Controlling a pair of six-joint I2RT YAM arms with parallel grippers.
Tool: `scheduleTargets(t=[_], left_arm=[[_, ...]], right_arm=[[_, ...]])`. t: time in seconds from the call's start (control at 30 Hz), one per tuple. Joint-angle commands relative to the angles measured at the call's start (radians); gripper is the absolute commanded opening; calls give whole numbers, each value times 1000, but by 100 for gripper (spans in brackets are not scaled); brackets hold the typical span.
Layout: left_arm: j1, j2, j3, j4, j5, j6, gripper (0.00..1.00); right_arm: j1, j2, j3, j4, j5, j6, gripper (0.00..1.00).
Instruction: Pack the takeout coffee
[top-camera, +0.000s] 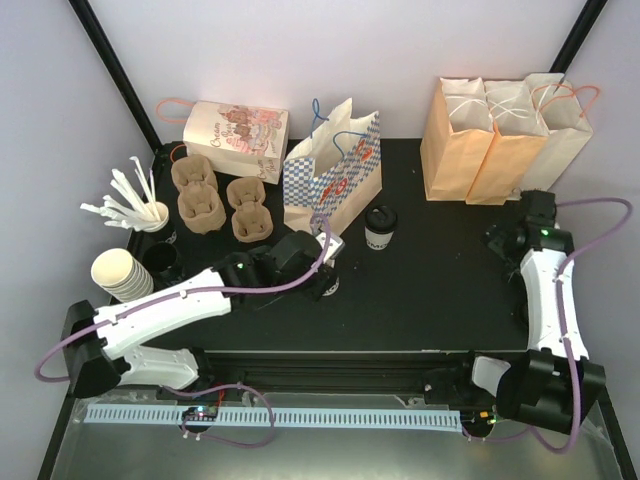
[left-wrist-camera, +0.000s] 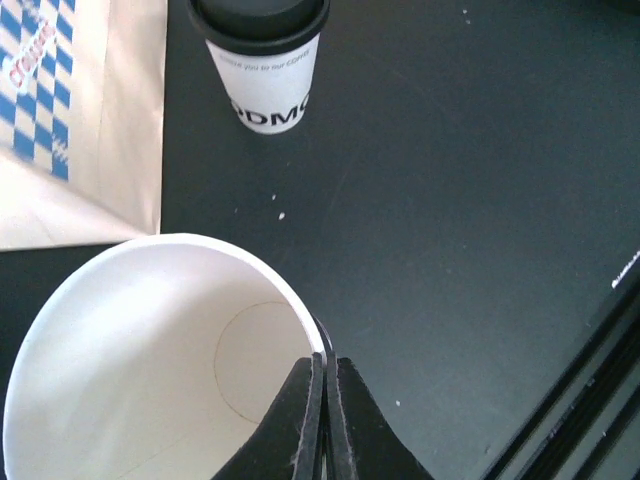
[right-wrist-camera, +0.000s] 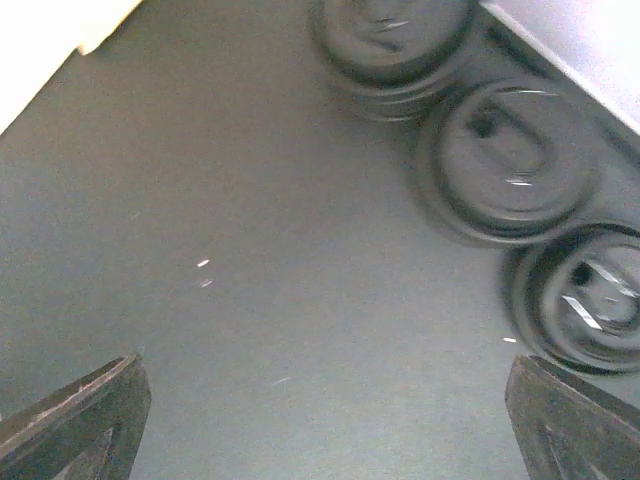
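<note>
A lidded takeout coffee (top-camera: 380, 227) stands upright mid-table, long axis vertical, lid up, just beside the blue-checked bag (top-camera: 335, 165); the left gripper (left-wrist-camera: 325, 420) is clenched on the rim of an open white cup (left-wrist-camera: 150, 350) — mouth up — nearer the front edge; the right gripper (right-wrist-camera: 320, 420) gapes wide, empty, over black lids (right-wrist-camera: 510, 160) at the right edge; black table (top-camera: 440, 280), pale walls.

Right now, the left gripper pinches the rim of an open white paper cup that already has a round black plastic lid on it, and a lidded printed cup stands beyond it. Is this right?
Not quite. The open white paper cup pinched by the left gripper has no lid: the left wrist view looks straight into its empty inside. Only the printed white paper cup beyond it wears a round black plastic lid.
</note>
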Motion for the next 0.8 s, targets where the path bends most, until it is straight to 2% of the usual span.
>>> scheduleTargets(t=[0.0, 0.1, 0.23, 0.5, 0.6, 0.63, 0.77], left_arm=[[-24, 54, 27, 144, -43, 63, 2], [-57, 143, 54, 156, -85, 87, 1], [-102, 246, 93, 154, -170, 94, 2], [-137, 356, 125, 163, -193, 78, 4], [-137, 374, 121, 169, -171, 63, 11], [-138, 380, 121, 169, -163, 57, 16], [-141, 383, 143, 140, -140, 33, 49]], right_arm=[[-100, -28, -8, -66, 97, 116, 100], [-104, -1, -2, -102, 131, 134, 100], [-104, -16, -53, -60, 127, 132, 100], [-105, -17, -54, -39, 176, 143, 99], [-105, -12, -44, -41, 168, 152, 99], [-105, -16, -43, -38, 166, 154, 99], [-105, -22, -40, -17, 160, 162, 99]])
